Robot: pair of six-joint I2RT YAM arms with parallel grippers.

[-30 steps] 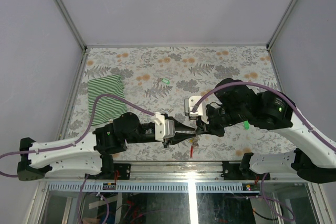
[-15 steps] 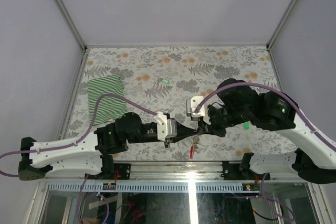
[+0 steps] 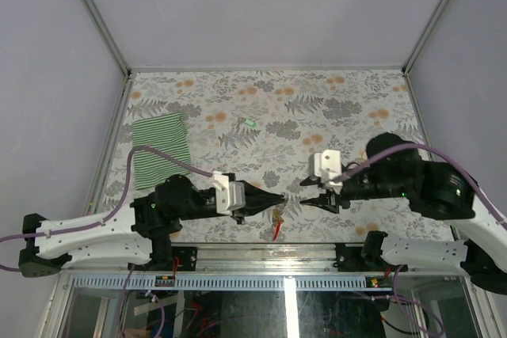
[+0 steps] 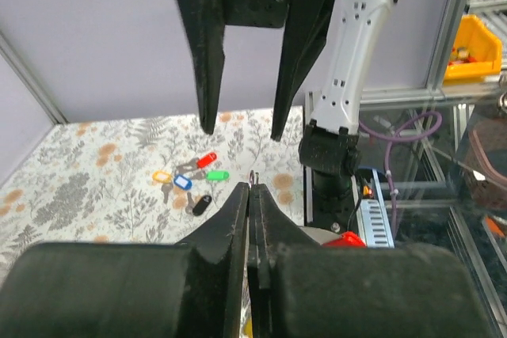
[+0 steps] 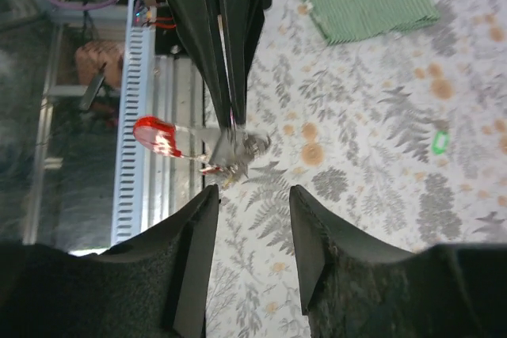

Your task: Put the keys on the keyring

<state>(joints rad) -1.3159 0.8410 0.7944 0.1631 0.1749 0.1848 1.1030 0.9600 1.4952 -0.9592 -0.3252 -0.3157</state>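
Note:
My left gripper is shut on the keyring near the table's front edge. The ring's metal part sticks out past the tips and a red-headed key hangs below. A small key with a yellowish head seems to dangle from the ring. My right gripper faces the left one, a short gap away, open and empty. In the right wrist view its fingertips stand apart just short of the ring. Several loose keys with red, green, yellow, blue and black heads lie on the cloth behind the right arm. One green key lies alone farther back.
A green striped cloth lies at the left side of the flowered table cover. The metal front rail runs just below both grippers. Grey walls enclose the table on three sides.
Right gripper has let go of the keyring, opened and turned a little. Left gripper has shut on the keyring and pulled slightly left with it.

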